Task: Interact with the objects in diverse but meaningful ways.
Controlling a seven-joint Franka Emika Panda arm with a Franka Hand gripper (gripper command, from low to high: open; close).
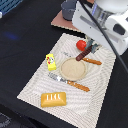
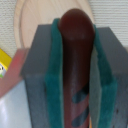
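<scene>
One sausage sits clamped between the green pads of the gripper, held tilted above the far edge of the plate; in the wrist view the plate's rim shows just beyond the sausage's rounded end. One tomato lies just beside the gripper on the mat. One yellow block stands near the plate on the exterior view's left. One loaf rests at the mat's near end, well apart from the rest. Two orange-handled pieces of cutlery flank the plate: a knife on the far side and a fork on the near side. One grey pot stands off the mat, behind the arm.
</scene>
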